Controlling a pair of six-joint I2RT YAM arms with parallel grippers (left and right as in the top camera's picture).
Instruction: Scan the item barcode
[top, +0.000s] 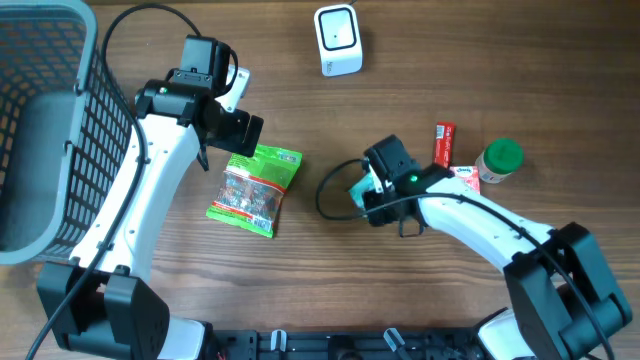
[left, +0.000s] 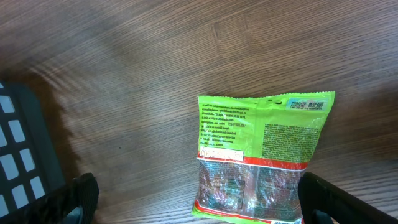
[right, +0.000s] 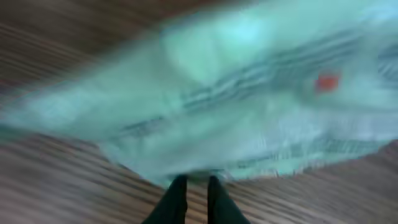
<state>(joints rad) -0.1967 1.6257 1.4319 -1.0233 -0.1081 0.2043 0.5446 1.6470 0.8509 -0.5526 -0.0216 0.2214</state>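
Note:
A white barcode scanner (top: 337, 40) stands at the table's far edge. A teal packet (right: 249, 93) fills the blurred right wrist view; my right gripper (right: 196, 183) has its two dark fingers nearly together, pinched on the packet's near edge. From overhead, that packet (top: 357, 187) shows only as a sliver under the right gripper (top: 368, 193). A green and red snack bag (left: 261, 155) lies flat with its printed back up. My left gripper (left: 205, 202) hovers near the bag's upper end, fingers wide apart and open, touching nothing. Overhead, the bag (top: 256, 190) lies just below the left gripper (top: 236, 132).
A grey wire basket (top: 45, 130) takes up the left side, close to the left arm. A red box (top: 444, 143) and a green-lidded jar (top: 497, 160) sit right of the right gripper. Black cable loops near the teal packet.

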